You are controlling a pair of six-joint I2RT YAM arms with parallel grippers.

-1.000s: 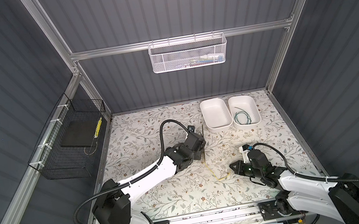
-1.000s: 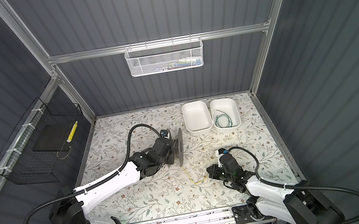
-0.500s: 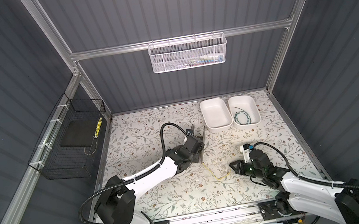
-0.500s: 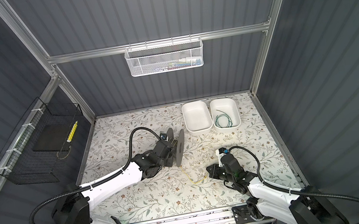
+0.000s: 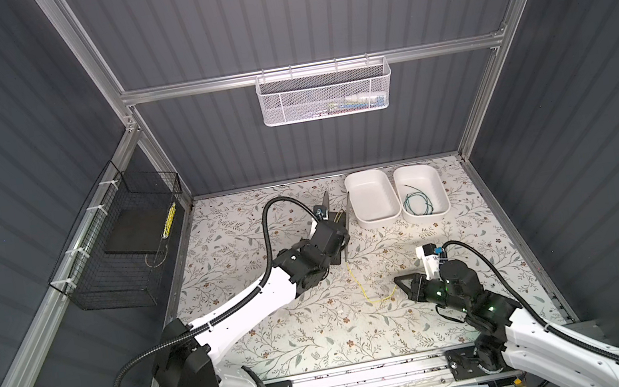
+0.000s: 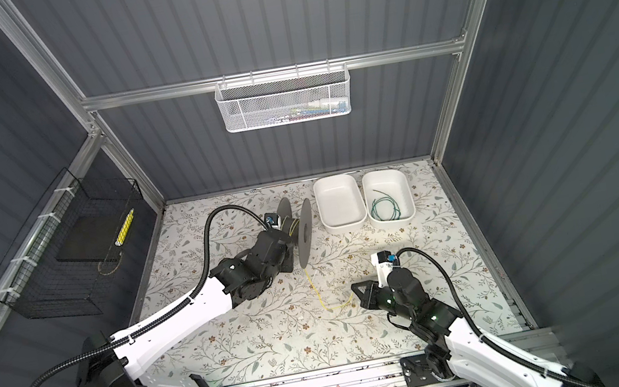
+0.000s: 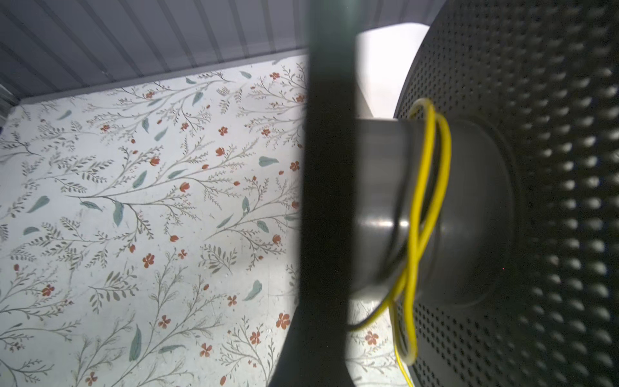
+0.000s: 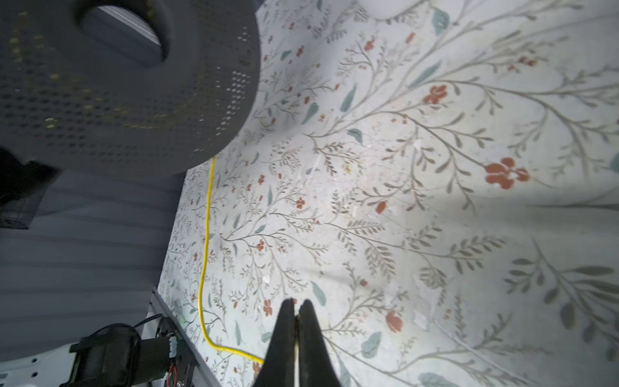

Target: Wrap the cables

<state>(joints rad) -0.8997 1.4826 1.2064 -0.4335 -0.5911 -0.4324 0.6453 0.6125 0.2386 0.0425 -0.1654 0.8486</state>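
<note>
A black spool (image 6: 304,232) with two perforated discs is held up on edge above the floral mat. The cables are one thin yellow wire (image 7: 422,187) looped a few times round the spool's hub. From there the yellow wire (image 5: 359,285) runs over the mat to my right gripper (image 5: 400,283). That gripper (image 8: 296,303) is shut on the wire (image 8: 204,251), which slips in between its fingers. My left gripper (image 6: 286,244) is shut on the spool's near disc, which shows in the left wrist view as a dark bar hiding its fingers.
Two white trays stand at the back right: one empty (image 5: 374,220), one (image 5: 427,216) with a green wire (image 5: 418,202) inside. A white mesh basket (image 5: 324,93) hangs on the back wall. A black wire basket (image 5: 119,250) hangs on the left wall.
My left gripper has closed on the spool's disc. The right gripper still holds the wire and has risen.
</note>
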